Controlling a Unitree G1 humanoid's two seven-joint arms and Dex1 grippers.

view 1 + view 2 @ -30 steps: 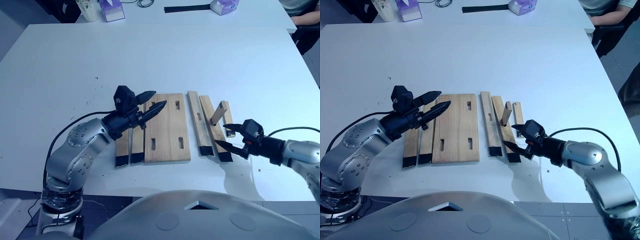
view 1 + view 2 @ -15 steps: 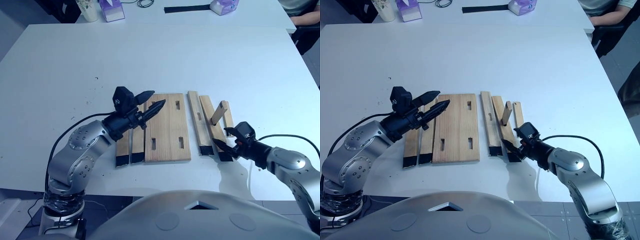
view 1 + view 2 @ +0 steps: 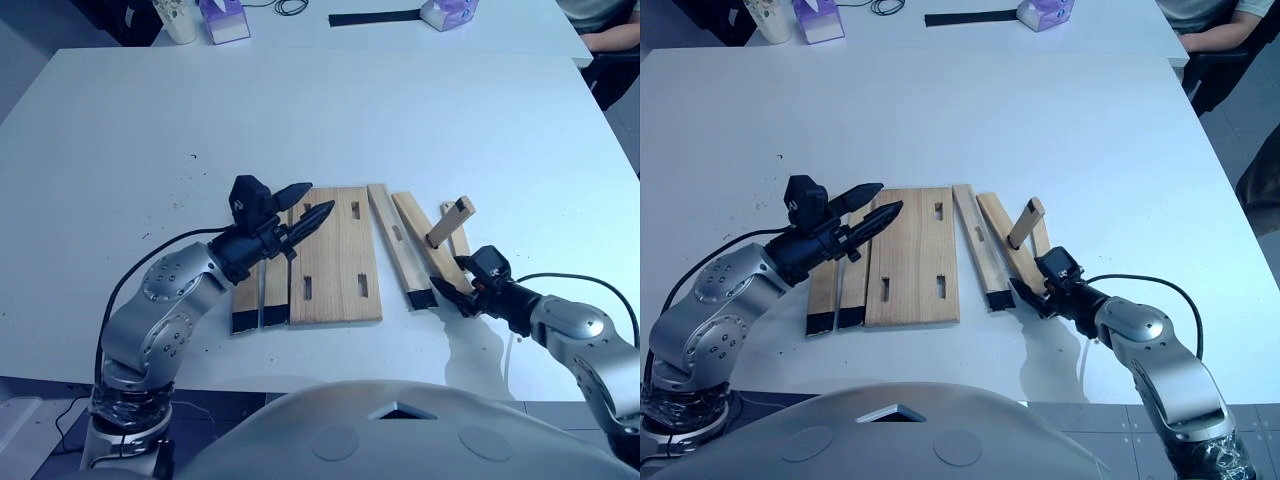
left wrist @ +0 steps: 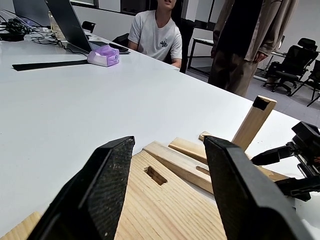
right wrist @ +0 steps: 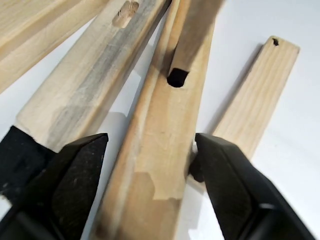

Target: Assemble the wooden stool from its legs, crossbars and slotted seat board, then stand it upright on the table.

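Roughly in the middle of the near half of the white tabletop point(image 3: 400, 110) lies the slotted seat board point(image 3: 335, 255), flat, with four short slots showing. Touching its left edge are two legs point(image 3: 246, 300) side by side, their black tips towards the robot. The left gripper point(image 3: 318, 198) hovers over the far left corner of the board, its fingers point(image 4: 100, 185) spread wide and holding nothing. To the right of the board lie two more legs, both angled so that their far ends lean left: the nearer leg point(image 3: 397, 245) sits just beside the board, and the outer leg point(image 3: 415, 220) lies close beside it. A crossbar point(image 3: 450, 222) stands plugged into a hole in the outer leg, tilted to the right. A second crossbar point(image 3: 459, 246) lies flat on the tabletop just right of that leg. The right gripper point(image 3: 448, 283) sits low at the near end of the outer leg, with its fingers point(image 5: 75, 180) parted and the leg between them; in the wrist view one finger is right at the wood's edge, the other just beside it. On a farther table stand a cup point(image 3: 178, 20), a purple box point(image 3: 222, 18) and a black strip point(image 3: 375, 17).
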